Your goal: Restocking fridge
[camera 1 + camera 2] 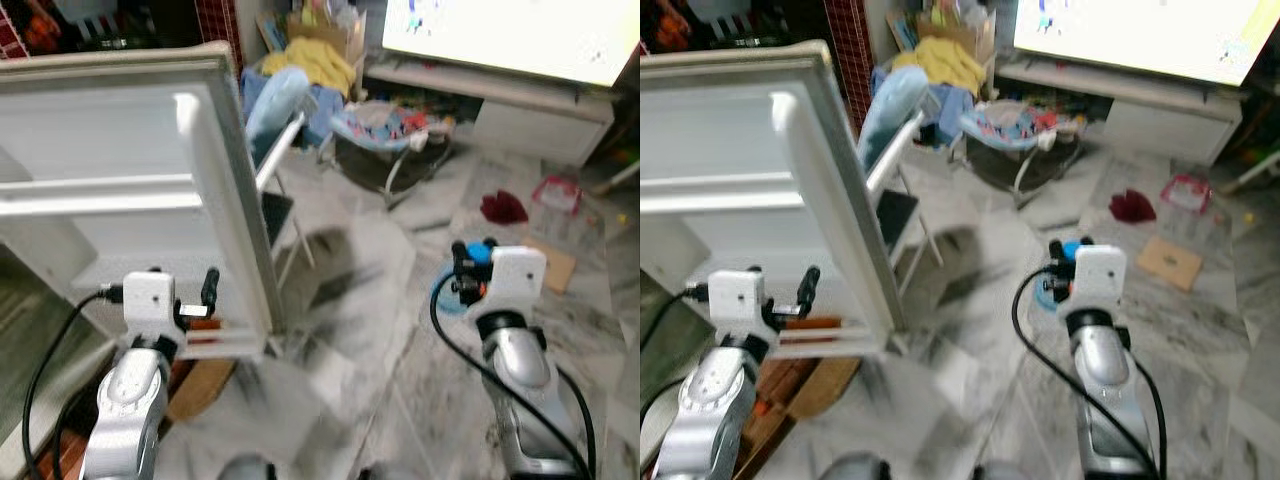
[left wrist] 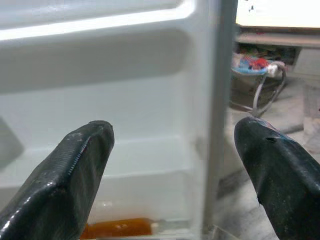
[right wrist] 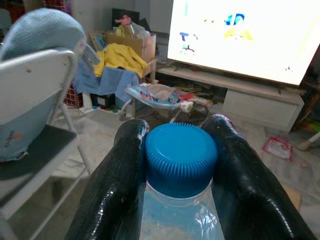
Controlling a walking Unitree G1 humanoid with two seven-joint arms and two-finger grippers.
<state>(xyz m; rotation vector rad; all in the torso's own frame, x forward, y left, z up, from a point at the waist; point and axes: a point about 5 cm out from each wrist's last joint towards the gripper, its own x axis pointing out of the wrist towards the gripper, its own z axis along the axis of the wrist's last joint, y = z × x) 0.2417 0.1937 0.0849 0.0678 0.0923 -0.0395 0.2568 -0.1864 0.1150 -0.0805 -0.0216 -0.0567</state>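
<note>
The white fridge door (image 1: 130, 150) stands open on my left, its inner shelves facing me. My left gripper (image 1: 182, 285) is open just in front of the lower door shelf (image 2: 150, 150), with nothing between its fingers (image 2: 75, 165). An orange item (image 2: 117, 227) lies in the bottom door rack. My right gripper (image 3: 177, 125) is shut on a clear bottle with a blue cap (image 3: 181, 157), gripping it at the neck. It holds the bottle (image 1: 475, 262) out over the marble floor to the right of the door.
A white folding chair with a blue cushion (image 1: 280, 110) stands just behind the door edge. Farther back are a baby bouncer (image 1: 385, 135), a bright TV (image 1: 520, 30) on a low stand, a red cloth (image 1: 503, 207) and a cardboard piece (image 1: 555, 265).
</note>
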